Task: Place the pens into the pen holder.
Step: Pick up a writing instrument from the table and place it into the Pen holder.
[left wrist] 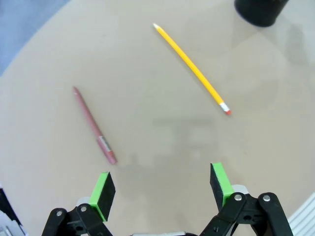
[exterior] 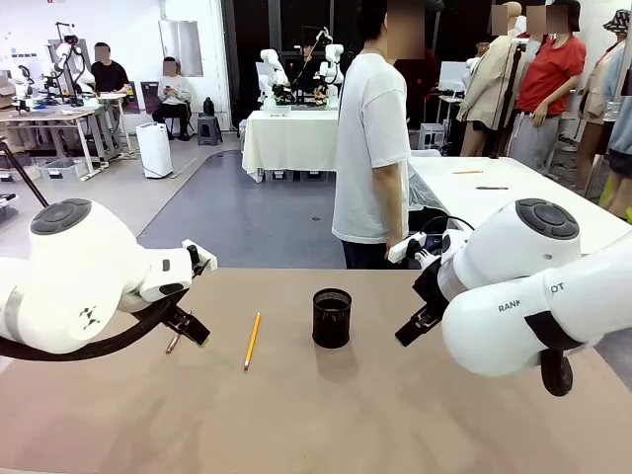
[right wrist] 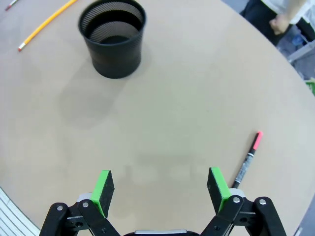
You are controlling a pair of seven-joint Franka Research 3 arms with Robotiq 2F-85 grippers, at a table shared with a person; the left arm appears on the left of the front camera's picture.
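The small black metal-mesh pen holder [exterior: 332,318] is set mid-frame on the tan surface [exterior: 296,425]. The left hand [left wrist: 162,186] and right hand [right wrist: 161,189] are held wide and empty over the yellow wooden pencil [left wrist: 192,69], thin reddish-brown pen [left wrist: 93,125] and black red-tipped pen [right wrist: 245,161], presumably readied for picking.

Robotics lab or research hall, not a home or a shop. Large open room with a grey floor [exterior: 237,212] and work tables set well apart. The near table [exterior: 296,415] is tan; a white left arm [exterior: 69,281] and a white right arm [exterior: 538,286] reach in over it from either side. A person [exterior: 370,148] stands at its far side. Behind is a table under a white cloth [exterior: 289,138], with a long white table [exterior: 494,188] to the right. A cluttered workbench [exterior: 54,114] sits far left, seated people [exterior: 173,91] near it. A white boxy floor unit [exterior: 154,150] stands beside the bench.
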